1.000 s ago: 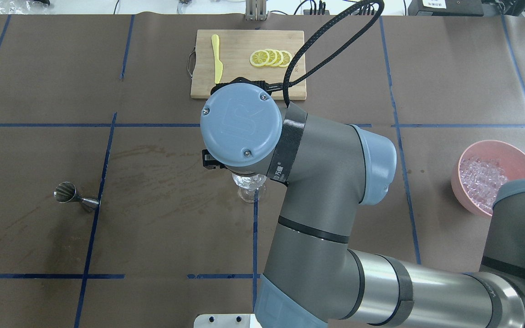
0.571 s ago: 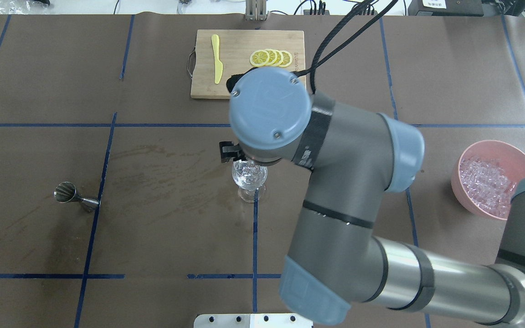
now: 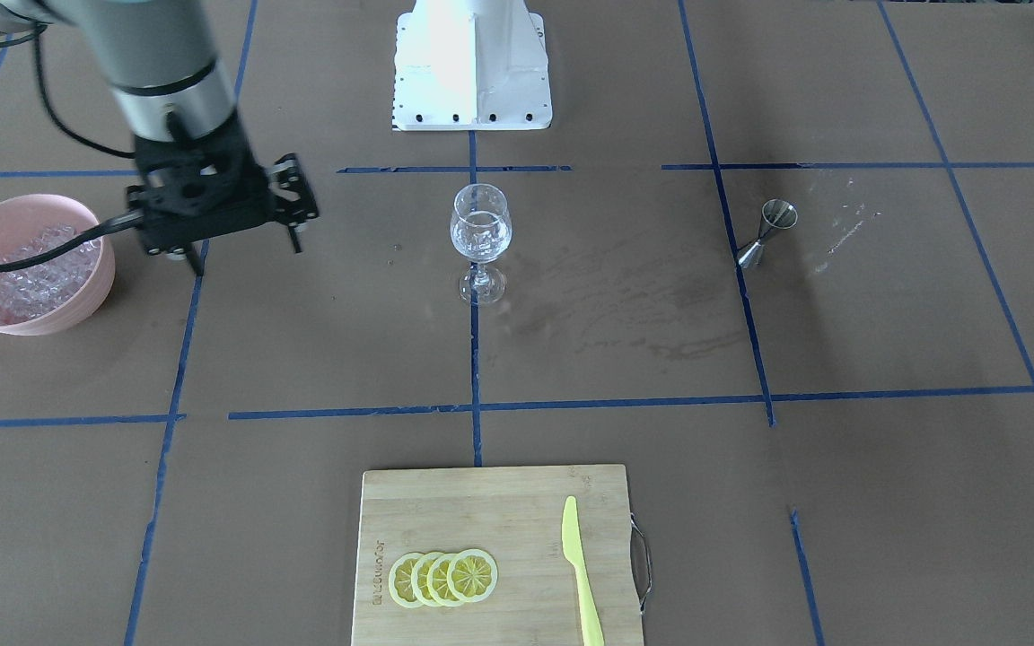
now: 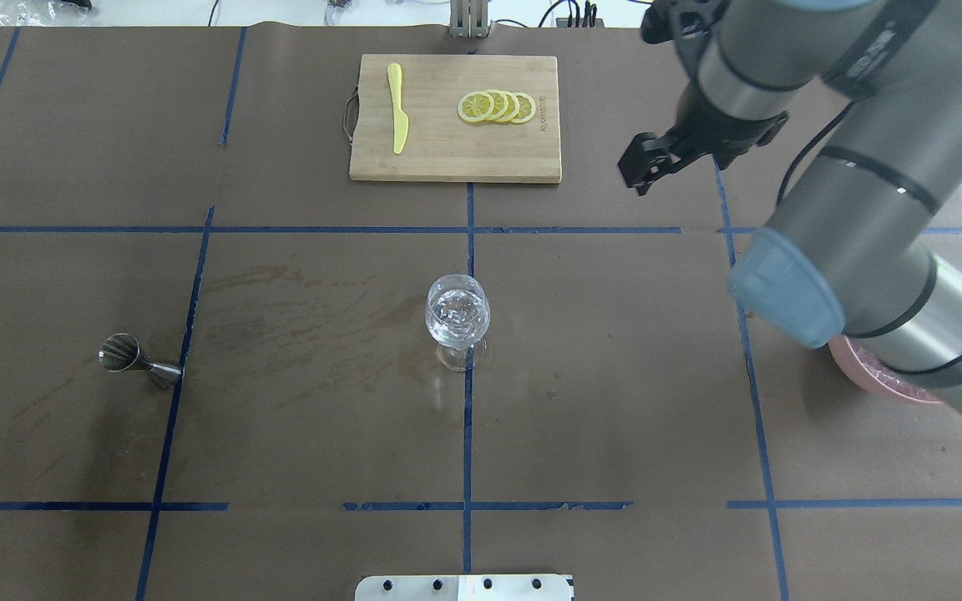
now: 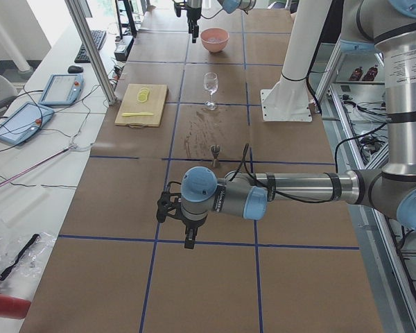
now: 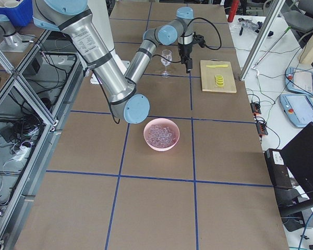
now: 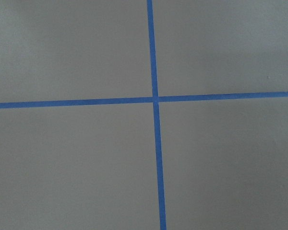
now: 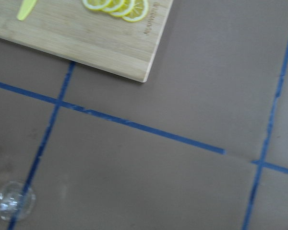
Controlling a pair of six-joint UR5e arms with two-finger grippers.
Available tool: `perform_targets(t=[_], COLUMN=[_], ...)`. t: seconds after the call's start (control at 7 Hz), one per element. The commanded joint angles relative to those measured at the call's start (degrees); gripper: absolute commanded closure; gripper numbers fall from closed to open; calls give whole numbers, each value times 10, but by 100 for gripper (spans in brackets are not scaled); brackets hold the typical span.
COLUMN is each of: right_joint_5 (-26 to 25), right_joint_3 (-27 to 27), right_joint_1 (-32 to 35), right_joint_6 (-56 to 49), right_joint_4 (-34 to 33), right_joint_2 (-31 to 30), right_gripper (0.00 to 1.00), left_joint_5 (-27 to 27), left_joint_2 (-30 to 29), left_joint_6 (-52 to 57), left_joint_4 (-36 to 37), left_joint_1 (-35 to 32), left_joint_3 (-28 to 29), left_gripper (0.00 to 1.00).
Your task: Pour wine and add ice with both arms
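Clear glassy ice cubes (image 3: 32, 269) lie heaped in the round pink bowl (image 3: 77, 305) on the robot's right, and more fill the clear stemmed glass (image 3: 480, 235) standing mid-table. The black right gripper (image 3: 248, 254) hangs to the right of the cutting board, well apart from the glass, fingers spread and empty. The left gripper (image 5: 186, 236) hovers far off over the brown paper, empty; I cannot tell whether it is open or shut.

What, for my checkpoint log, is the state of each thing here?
Pink bowl, upright, holding ice.
Wine glass, upright, ice cubes inside.
Jigger, upright.
Lemon slices, fanned on cutting board.
Yellow knife, flat on the cutting board.
Right end effector, open, empty.
Left end effector, open or shut unclear, empty.
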Motion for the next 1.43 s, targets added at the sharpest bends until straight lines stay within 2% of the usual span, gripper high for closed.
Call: perform_targets(t=[0.0,0.14,0.43,0.57,0.86,1.0,1.29], right_joint_5=[72,86,126,126,122,126,127], right_joint_3=[-46,-71,-126,-127,-176,-176,-176], right_joint_1=[127,167,257,288,340,350,365], right_joint_6=[-213,-293,-461,-466,-468,-463,-462], right_joint_4=[1,0,15,46,139,187,192], right_joint_2=[-69,-87,-155,-224,-318,-353,-370], right_gripper=[0,0,0,0,0,0,0], left_joint_5=[0,0,0,0,-1,-1,-1], left_joint_2=[2,0,3,5,6,7,6], left_joint_6=[63,117,133,133,132,133,133], left_joint_4=[38,51,131,132,131,131,129], left_joint_1=[4,3,-5,-6,-9,-14,-22], left_joint_3=[-4,-6,-55,-58,-53,-53,-57], left_gripper=[0,0,0,0,0,0,0])
